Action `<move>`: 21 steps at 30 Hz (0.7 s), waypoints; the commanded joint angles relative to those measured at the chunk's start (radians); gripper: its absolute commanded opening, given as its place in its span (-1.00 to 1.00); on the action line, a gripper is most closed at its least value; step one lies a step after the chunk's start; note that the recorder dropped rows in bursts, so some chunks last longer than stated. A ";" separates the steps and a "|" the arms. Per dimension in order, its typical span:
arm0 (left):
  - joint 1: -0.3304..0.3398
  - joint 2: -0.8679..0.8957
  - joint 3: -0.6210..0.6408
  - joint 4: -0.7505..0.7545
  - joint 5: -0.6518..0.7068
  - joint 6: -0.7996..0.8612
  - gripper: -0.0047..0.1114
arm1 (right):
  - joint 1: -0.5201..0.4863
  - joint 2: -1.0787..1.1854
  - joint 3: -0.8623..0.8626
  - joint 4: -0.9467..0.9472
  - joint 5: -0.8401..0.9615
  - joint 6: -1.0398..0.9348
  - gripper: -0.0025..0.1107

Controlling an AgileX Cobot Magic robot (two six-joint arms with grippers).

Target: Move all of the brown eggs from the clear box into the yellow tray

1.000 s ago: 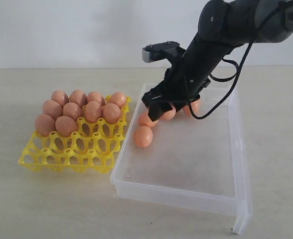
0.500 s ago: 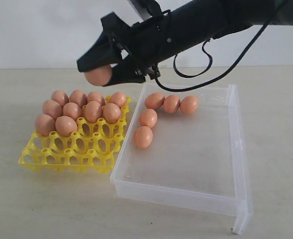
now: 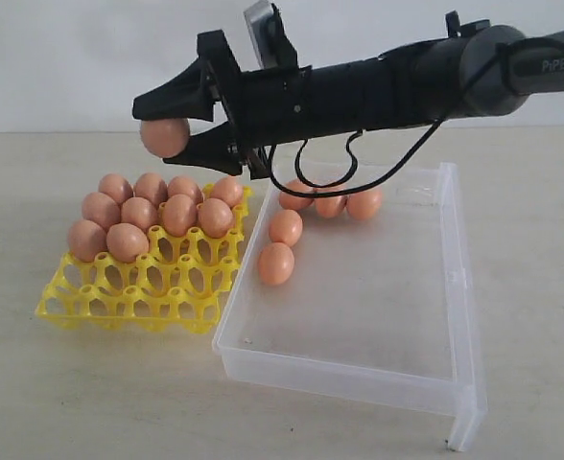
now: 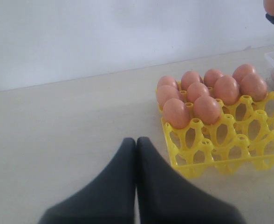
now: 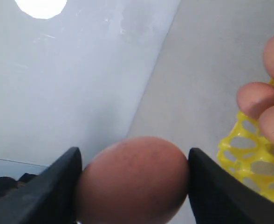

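My right gripper (image 3: pixel 167 123) reaches across from the right and hangs above the far side of the yellow tray (image 3: pixel 119 302), shut on a brown egg (image 3: pixel 164 136). Up close the held brown egg (image 5: pixel 133 179) fills the gap between both black fingers (image 5: pixel 58 184). Several brown eggs (image 3: pixel 157 213) fill the tray's far rows; its near cups stand empty. Several more brown eggs (image 3: pixel 280 244) lie loose in the far left part of the clear box (image 3: pixel 359 369). My left gripper (image 4: pixel 136 140) is shut on nothing, well above the bare table beside the yellow tray (image 4: pixel 230 140).
The beige table (image 3: pixel 90 393) runs to a white wall (image 3: pixel 71 57) behind. The right arm (image 3: pixel 387 91) and its looping black cable (image 3: pixel 320 182) stretch over the clear box's far end.
The right gripper lifted an egg out of the clear box and carried it left, to above the tray's far side. One egg fewer lies in the box.
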 commanded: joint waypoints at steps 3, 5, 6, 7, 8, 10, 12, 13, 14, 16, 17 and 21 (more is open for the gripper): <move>-0.003 -0.002 0.003 -0.003 -0.001 -0.010 -0.99 | 0.024 0.003 -0.003 -0.060 -0.166 -0.233 -0.96; -0.003 -0.002 0.003 -0.003 -0.001 -0.010 -0.99 | 0.088 0.003 -0.003 -0.233 -0.340 -0.268 -0.96; -0.003 -0.002 0.003 -0.003 -0.001 -0.010 -0.99 | 0.153 0.003 -0.003 -0.463 -0.472 -0.271 -0.96; -0.003 -0.002 0.003 -0.003 -0.001 -0.010 -0.99 | 0.185 0.003 -0.003 -0.592 -0.546 -0.252 -0.96; -0.003 -0.002 0.003 -0.003 -0.001 -0.010 -0.99 | 0.240 0.003 -0.003 -0.786 -0.687 -0.152 -0.96; -0.003 -0.002 0.003 -0.003 -0.001 -0.010 -0.99 | 0.309 0.003 -0.003 -0.936 -0.908 -0.078 -0.96; -0.003 -0.002 0.003 -0.003 -0.001 -0.010 -0.99 | 0.364 0.005 -0.003 -1.045 -1.028 -0.106 -0.96; -0.003 -0.002 0.003 -0.003 -0.001 -0.010 -0.99 | 0.377 0.006 -0.003 -1.068 -1.035 -0.119 -0.96; -0.003 -0.002 0.003 -0.003 -0.001 -0.010 -0.99 | 0.393 0.007 -0.003 -1.077 -1.033 -0.154 -0.96; -0.003 -0.002 0.003 -0.003 -0.001 -0.010 -0.99 | 0.399 0.007 -0.003 -1.077 -1.032 -0.187 -0.96; -0.003 -0.002 0.003 -0.003 -0.001 -0.010 -0.99 | 0.399 0.007 -0.003 -1.077 -1.035 -0.200 -0.96; -0.003 -0.002 0.003 -0.003 -0.001 -0.010 -0.99 | 0.399 0.007 -0.003 -1.080 -1.055 -0.303 -0.96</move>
